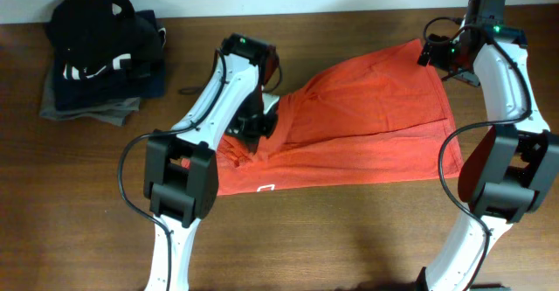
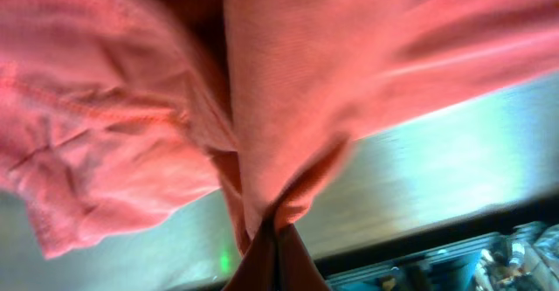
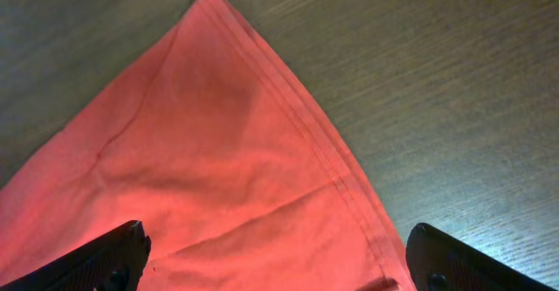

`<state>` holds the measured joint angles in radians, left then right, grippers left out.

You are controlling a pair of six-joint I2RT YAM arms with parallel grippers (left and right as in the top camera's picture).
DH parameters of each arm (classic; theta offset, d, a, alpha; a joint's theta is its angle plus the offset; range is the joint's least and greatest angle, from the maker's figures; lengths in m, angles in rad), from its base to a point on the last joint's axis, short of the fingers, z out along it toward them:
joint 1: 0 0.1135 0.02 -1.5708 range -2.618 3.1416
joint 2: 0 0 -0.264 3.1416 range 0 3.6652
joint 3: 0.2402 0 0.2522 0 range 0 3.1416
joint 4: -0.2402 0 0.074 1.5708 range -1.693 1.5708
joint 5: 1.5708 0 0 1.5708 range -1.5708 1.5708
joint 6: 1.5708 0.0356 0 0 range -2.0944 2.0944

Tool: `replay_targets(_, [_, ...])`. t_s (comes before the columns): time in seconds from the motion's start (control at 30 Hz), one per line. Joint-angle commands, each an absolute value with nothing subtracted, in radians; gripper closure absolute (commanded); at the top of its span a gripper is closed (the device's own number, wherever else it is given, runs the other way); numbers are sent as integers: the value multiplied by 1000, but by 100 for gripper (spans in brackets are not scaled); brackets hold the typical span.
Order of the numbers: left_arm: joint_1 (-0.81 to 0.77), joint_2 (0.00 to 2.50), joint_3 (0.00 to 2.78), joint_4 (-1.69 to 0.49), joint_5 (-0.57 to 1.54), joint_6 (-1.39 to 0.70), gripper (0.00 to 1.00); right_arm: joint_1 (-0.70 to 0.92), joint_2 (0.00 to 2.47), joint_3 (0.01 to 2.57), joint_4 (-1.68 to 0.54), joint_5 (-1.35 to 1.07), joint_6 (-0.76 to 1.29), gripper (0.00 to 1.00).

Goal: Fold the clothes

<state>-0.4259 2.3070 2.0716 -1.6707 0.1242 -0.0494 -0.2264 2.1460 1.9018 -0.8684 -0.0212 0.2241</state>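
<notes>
The clothes [image 1: 367,116], one orange-red T-shirt with a small white logo near its front hem, lie partly spread across the middle of the wooden table [image 1: 349,230]. My left gripper [image 1: 258,125] is at the shirt's left part, shut on a pinch of the fabric. In the left wrist view the cloth [image 2: 297,81] hangs bunched from the closed left gripper [image 2: 276,243]. My right gripper [image 1: 434,53] hovers over the shirt's far right corner, open. In the right wrist view the wide-apart fingers [image 3: 118,254] straddle that hemmed corner [image 3: 218,151] without holding it.
A pile of dark folded garments [image 1: 100,55] sits at the back left of the table. The table's far edge runs just behind my right gripper. Bare wood lies in front of the shirt.
</notes>
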Motion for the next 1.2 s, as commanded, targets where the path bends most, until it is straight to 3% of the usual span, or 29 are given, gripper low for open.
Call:
replay_targets(0.0, [-412,2285,2050,-1658,-64,-134,92,-229,2149,1917,-850,-44,218,1])
replay_targets(0.1, [-405,2281,2069,-1634,-179,-227,86,-229,2149,1917,-828,-53,233,1])
replay_targets(0.23, [-389,2281,2128,-1582,-176,-288,64,-229,2150,1917,-753,-89,253,1])
replay_targets(0.37, [-382,2281,2200,-1531,-173,-299,21,-229,2149,1924,-697,-101,310,1])
replay_targets(0.47, [-381,2281,2214,-1478,-171,-299,7,-229,2150,1924,-651,-102,335,1])
replay_targets(0.77, [-381,2281,2214,-1402,-71,-299,1,-228,2179,1924,-467,-102,356,1])
replay_targets(1.17, [-381,2281,2214,-1417,-71,-299,1,-223,2348,1925,-220,-120,345,1])
